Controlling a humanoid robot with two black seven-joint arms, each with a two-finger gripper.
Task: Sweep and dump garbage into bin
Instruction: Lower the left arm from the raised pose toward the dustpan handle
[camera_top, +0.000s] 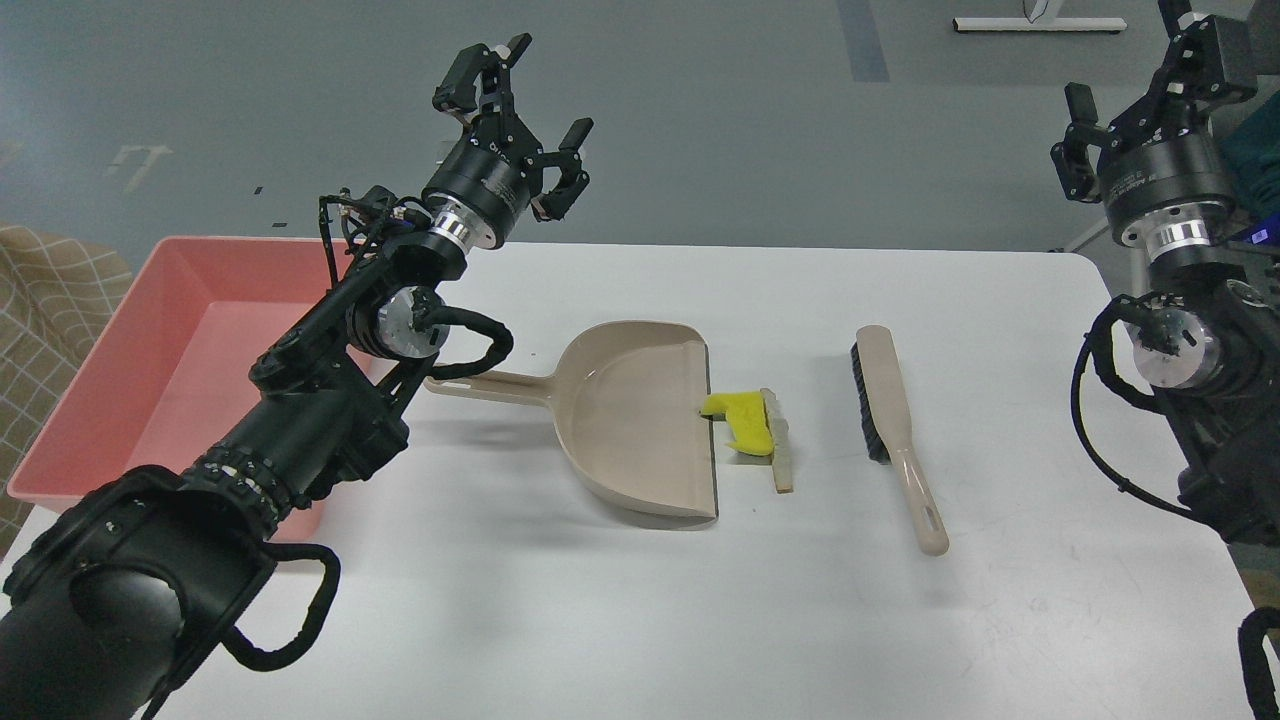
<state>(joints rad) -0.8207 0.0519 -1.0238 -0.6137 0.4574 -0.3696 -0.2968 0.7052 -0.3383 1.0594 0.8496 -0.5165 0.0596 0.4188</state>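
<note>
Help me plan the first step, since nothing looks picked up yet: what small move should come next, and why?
Probably lower the right end effector toward the brush handle. Both end effectors are raised and hold nothing, the left end effector open. The garbage lies on the table at the dustpan lip, not in the bin, so sweeping needs the brush first.

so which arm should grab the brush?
Right, probably. The brush lies right of the dustpan, on the right gripper side; the left gripper hangs above the dustpan's handle.
</note>
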